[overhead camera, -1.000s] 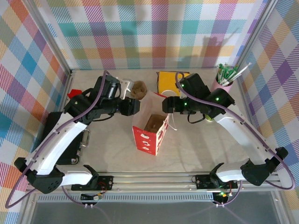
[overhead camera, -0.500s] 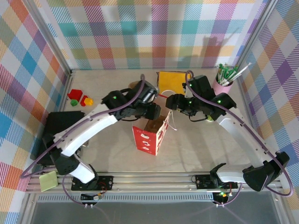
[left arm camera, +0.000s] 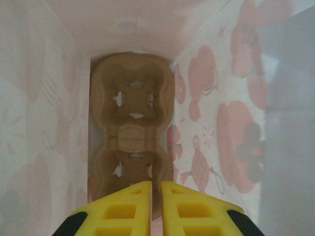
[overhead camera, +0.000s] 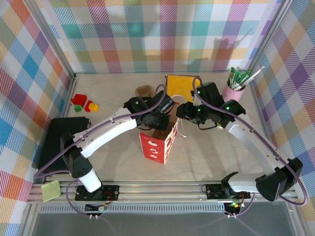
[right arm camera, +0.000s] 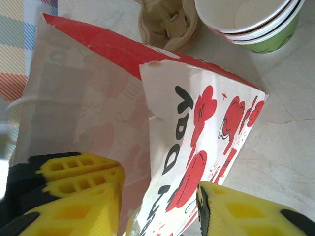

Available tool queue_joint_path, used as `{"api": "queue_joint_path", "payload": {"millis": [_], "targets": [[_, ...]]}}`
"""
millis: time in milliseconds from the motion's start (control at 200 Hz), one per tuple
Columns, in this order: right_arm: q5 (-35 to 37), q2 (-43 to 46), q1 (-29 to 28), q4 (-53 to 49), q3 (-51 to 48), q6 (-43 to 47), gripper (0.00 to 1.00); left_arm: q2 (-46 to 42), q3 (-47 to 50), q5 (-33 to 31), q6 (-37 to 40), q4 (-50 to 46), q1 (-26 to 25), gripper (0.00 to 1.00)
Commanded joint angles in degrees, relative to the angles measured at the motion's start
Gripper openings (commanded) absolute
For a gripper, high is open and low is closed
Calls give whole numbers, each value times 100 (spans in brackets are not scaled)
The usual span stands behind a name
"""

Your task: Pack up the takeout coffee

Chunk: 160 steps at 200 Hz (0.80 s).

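The red-and-white paper bag [overhead camera: 156, 147] stands open near the middle of the desk [overhead camera: 211, 157]. Bare marbled surface lies in front of it and to its right.

The left pincer [left arm camera: 156, 199] hangs inside the bag's mouth, its 2 yellow ribbed fingers drawn together to a thin slit. The bag's walls stand close on both sides of it. They are pale, thin paper with the red print showing through faintly.

On the bag's floor lies a brown moulded-pulp cup carrier [left arm camera: 132, 123] that reaches from wall to wall, with 2 round wells in view.

The right pincer [right arm camera: 160, 196] is spread wide at the bag's rim, with a printed side wall between its fingers. Whether the fingers touch the paper cannot be told.

Just past the bag, a second pulp carrier [right arm camera: 167, 22] sits beside a nested stack of paper cups [right arm camera: 256, 24]. The cups are white at the rim and green lower down.

Where the takeout coffee stands cannot be told.
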State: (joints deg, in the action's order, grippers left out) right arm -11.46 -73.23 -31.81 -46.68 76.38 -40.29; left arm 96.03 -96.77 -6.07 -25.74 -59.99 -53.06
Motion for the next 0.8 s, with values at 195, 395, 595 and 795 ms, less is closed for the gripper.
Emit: {"api": "queue_joint_path", "payload": {"millis": [195,395,595,795], "targets": [[-97,53,35,88,-183,30,39,468,276,139,85,-216,-23,10],[-102,124,35,89,-259,62,33,662,418,238,115,-147,28,5],[-99,212,41,63,-317,66,30,772,658,357,131,16,92,2],[-110,292,40,88,-376,49,25,916,891,474,148,163,137,0]]}}
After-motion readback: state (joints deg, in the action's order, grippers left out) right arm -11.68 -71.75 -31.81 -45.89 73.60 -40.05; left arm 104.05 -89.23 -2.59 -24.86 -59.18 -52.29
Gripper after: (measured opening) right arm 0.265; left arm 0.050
